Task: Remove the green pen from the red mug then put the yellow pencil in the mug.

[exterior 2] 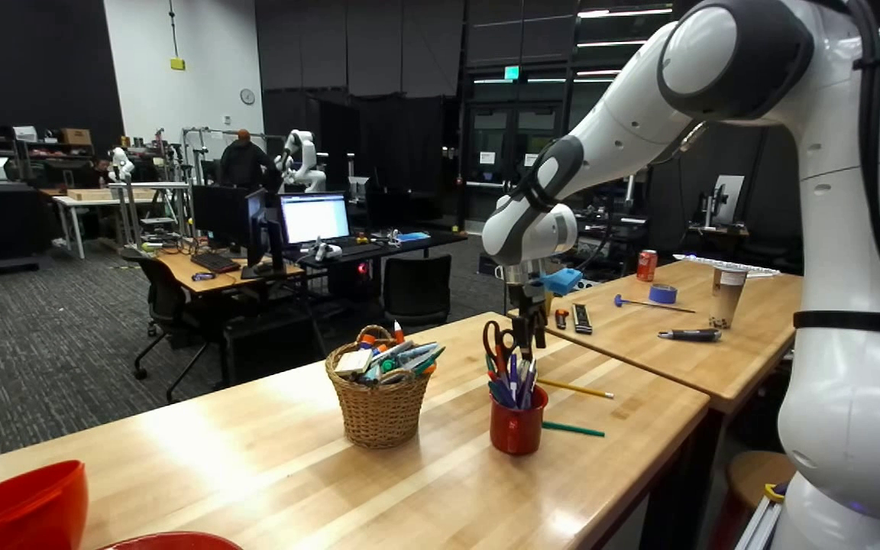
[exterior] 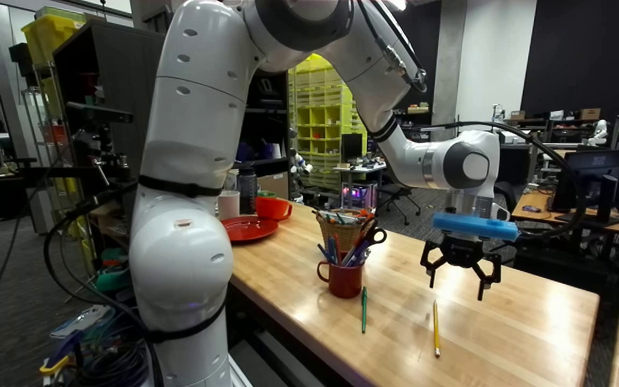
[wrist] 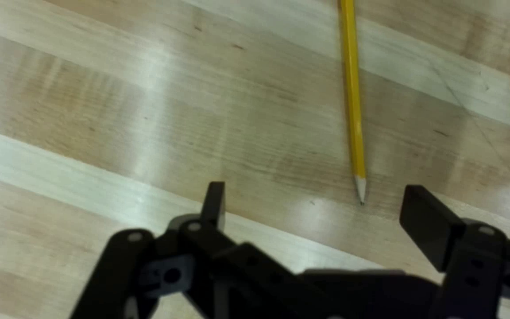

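Note:
The green pen (exterior: pixel 364 310) lies flat on the table beside the red mug (exterior: pixel 345 282). The mug stands upright with scissors and several pens in it; both mug (exterior 2: pixel 516 431) and green pen (exterior 2: pixel 574 429) show in both exterior views. Farther from the mug, the yellow pencil (exterior: pixel 436 330) lies on the wood. My gripper (exterior: pixel 456 292) hangs above the table near the pencil's pointed end, open and holding nothing. In the wrist view the tip of the yellow pencil (wrist: pixel 353 88) appears between the spread fingers of the gripper (wrist: pixel 314 190), closer to the right one.
A wicker basket (exterior 2: pixel 383 412) full of pens and markers stands close to the mug. A red plate (exterior: pixel 250 229) and a red-orange bowl (exterior: pixel 272 207) sit at the table's far end. On an adjoining table are blue tape (exterior 2: pixel 662 294), a can (exterior 2: pixel 646 265) and a cup (exterior 2: pixel 727 296).

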